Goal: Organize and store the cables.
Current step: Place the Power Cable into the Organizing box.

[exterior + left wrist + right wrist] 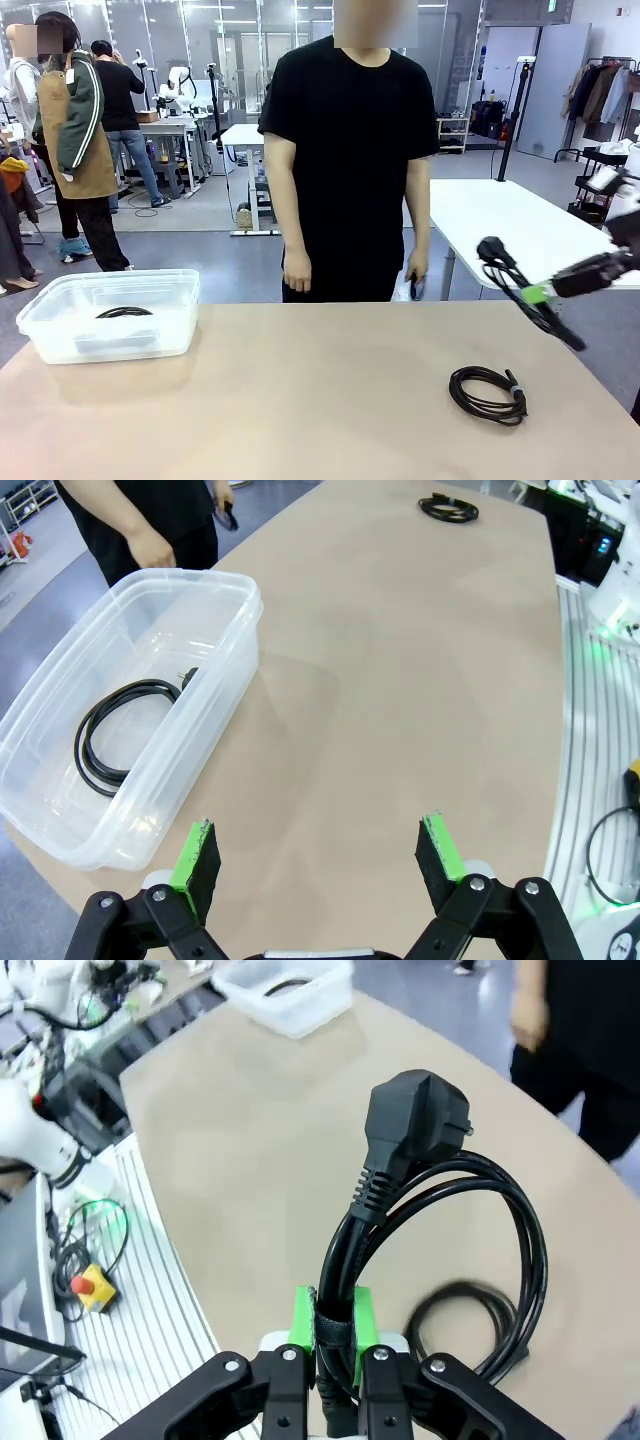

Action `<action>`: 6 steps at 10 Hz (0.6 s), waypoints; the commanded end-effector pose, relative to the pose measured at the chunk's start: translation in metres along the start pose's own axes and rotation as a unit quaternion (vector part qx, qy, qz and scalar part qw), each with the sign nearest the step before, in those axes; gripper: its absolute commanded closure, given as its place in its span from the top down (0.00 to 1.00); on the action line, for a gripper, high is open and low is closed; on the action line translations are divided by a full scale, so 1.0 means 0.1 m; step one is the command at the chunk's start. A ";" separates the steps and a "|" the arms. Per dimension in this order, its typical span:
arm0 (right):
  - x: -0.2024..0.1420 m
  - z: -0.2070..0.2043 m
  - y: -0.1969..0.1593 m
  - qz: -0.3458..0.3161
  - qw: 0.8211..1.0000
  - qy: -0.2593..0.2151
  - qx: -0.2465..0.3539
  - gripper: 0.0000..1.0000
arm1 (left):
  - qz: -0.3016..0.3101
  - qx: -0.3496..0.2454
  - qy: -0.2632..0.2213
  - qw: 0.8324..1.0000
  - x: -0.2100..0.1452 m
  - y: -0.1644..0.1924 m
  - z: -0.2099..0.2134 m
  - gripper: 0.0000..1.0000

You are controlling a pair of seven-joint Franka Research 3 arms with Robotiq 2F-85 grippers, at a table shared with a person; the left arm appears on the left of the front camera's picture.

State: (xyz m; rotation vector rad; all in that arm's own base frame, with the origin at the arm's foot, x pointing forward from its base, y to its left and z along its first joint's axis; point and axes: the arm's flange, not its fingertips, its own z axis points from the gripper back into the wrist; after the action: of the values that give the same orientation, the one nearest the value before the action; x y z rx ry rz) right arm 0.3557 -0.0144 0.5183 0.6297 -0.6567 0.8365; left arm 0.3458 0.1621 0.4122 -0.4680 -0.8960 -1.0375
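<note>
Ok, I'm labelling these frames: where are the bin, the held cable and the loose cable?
Bin point(205, 720): left wrist view, on its long side wall.
Held cable point(410, 1120): right wrist view, on the plug head.
Loose cable point(516, 389): front view, on the coil's tied side.

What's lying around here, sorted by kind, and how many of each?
Black cables: 3 (stored cable, loose cable, held cable in the right pincer)
Clear plastic bin: 1
Total: 4
</note>
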 end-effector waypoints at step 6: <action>2.29 -2.09 0.77 0.099 0.985 0.138 0.024 0.05 | -0.001 0.002 -0.011 1.000 0.00 0.01 0.00 1.00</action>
State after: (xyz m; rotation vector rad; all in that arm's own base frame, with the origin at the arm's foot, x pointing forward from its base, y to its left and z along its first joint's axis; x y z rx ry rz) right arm 0.4336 0.2607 0.5566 0.5100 -0.4979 1.1082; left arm 0.3457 0.1618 0.4123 -0.4681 -0.8955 -1.0381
